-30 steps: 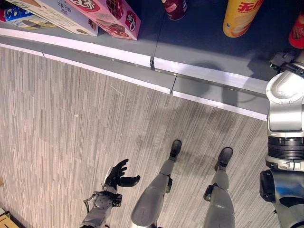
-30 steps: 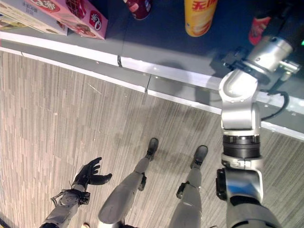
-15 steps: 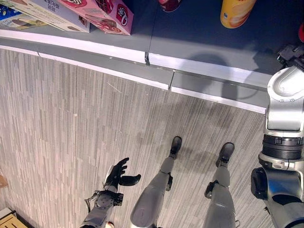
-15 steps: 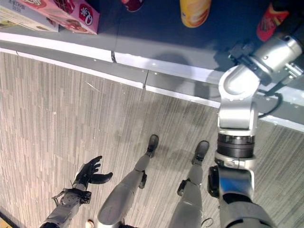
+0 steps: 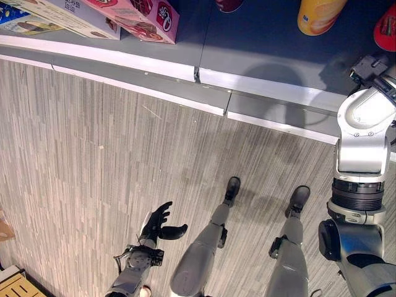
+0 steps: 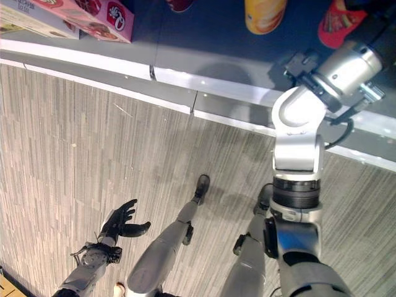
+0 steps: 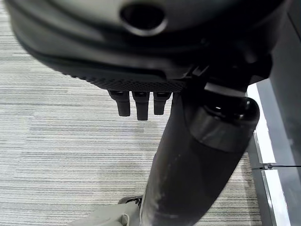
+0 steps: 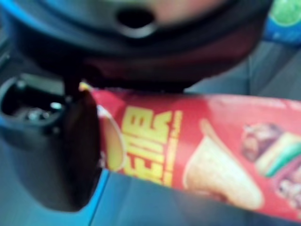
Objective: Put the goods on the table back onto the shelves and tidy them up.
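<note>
A red chips can (image 8: 188,150) lies sideways in my right hand (image 8: 51,150), whose thumb curls round its end. The same red can (image 6: 337,18) shows over the dark shelf board at the far right, past my raised right arm. A yellow chips can (image 5: 318,13) stands on the shelf to its left. My left hand (image 5: 156,226) hangs low over the floor, fingers (image 7: 136,101) straight and holding nothing.
A pink snack box (image 5: 139,15) and other flat boxes (image 5: 68,12) lie on the shelf at the left, with a dark red bottle (image 5: 230,5) between them and the yellow can. The shelf's white front edge (image 5: 266,90) runs across above the striped floor.
The camera has shifted a little. My right arm has swung slightly to the left, and more of the red can shows over the shelf. The left hand stays put.
</note>
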Available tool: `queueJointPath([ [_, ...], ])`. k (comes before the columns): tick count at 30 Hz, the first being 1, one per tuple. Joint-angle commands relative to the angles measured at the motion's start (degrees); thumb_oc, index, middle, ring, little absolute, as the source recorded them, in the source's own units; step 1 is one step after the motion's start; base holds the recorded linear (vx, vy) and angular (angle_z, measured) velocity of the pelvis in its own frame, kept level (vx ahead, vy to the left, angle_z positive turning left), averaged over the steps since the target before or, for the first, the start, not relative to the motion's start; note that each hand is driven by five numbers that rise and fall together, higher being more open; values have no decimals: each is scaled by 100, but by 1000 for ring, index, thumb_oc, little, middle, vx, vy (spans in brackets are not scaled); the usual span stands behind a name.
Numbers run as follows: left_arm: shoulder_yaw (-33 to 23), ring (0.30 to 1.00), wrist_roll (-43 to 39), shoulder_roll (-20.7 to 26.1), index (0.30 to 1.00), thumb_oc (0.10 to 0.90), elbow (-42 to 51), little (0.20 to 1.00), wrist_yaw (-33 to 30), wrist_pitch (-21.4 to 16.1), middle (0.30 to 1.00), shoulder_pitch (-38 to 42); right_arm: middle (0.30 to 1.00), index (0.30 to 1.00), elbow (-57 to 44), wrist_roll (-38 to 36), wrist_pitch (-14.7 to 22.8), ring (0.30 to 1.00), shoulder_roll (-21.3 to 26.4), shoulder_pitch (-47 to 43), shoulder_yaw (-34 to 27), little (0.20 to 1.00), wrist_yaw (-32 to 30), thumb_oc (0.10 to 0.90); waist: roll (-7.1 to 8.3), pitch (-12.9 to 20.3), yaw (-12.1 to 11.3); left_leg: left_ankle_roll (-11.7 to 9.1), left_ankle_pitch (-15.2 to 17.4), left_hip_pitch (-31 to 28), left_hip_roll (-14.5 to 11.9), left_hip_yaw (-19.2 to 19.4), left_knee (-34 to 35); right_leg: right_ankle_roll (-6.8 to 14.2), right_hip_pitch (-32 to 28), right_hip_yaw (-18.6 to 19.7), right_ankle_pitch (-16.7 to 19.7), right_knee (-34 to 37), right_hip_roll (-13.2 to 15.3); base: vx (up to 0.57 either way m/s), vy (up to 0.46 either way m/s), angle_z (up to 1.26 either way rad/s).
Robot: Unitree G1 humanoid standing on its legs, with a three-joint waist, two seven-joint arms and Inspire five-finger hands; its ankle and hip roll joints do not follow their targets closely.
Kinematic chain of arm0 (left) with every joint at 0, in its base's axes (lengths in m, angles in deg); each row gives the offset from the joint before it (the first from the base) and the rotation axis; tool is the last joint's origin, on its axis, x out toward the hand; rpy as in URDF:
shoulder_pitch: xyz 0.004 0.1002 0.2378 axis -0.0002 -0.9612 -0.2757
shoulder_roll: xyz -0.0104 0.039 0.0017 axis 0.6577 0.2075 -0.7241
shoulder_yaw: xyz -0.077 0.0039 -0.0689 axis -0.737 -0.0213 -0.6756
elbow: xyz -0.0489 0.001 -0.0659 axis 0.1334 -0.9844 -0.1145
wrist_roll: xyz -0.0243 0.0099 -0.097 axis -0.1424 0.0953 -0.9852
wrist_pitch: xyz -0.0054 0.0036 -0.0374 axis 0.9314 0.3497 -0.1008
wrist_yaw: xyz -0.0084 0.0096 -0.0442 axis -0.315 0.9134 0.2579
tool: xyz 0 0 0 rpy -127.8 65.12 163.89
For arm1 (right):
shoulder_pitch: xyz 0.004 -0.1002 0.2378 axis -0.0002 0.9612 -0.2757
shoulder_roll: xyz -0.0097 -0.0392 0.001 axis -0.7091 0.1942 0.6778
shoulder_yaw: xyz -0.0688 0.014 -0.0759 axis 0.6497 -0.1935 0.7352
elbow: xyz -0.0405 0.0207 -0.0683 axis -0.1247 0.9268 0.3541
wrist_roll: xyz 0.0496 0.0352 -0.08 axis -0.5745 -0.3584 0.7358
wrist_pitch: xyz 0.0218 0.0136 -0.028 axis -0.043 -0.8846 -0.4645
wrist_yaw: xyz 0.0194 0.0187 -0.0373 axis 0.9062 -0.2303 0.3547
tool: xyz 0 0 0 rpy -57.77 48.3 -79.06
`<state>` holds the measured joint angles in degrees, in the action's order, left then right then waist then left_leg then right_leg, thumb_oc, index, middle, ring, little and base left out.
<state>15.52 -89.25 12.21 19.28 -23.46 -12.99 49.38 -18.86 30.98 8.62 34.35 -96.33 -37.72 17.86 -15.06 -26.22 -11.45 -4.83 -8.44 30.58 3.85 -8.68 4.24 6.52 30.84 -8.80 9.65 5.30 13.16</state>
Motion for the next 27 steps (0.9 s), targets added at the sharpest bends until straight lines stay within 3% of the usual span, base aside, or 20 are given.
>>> queueJointPath([
  [1, 164, 900, -148, 452, 900, 800, 324, 900, -219, -48, 900, -637, 300, 300, -845, 524, 423, 300, 868, -538, 196, 300, -221, 400, -298, -11, 93, 99, 78, 308, 51, -198, 76, 292, 457, 402, -396, -864, 195, 0, 0, 0],
  [26, 165, 900, -117, 434, 900, 800, 471, 900, -365, -67, 900, -621, 300, 300, -834, 412, 487, 300, 662, -329, 336, 300, -209, 400, -201, -57, 185, 115, 58, 439, 95, -102, 76, 346, 602, 510, -164, -669, 211, -3, 6, -2],
  [27, 31, 900, -154, 360, 900, 800, -189, 900, -419, 145, 900, -199, 300, 300, -834, 432, 507, 300, 537, -315, 425, 300, -206, 400, -126, -46, 265, 105, 105, 399, 68, -89, 76, 348, 584, 523, -217, -692, 191, 26, 18, 22],
])
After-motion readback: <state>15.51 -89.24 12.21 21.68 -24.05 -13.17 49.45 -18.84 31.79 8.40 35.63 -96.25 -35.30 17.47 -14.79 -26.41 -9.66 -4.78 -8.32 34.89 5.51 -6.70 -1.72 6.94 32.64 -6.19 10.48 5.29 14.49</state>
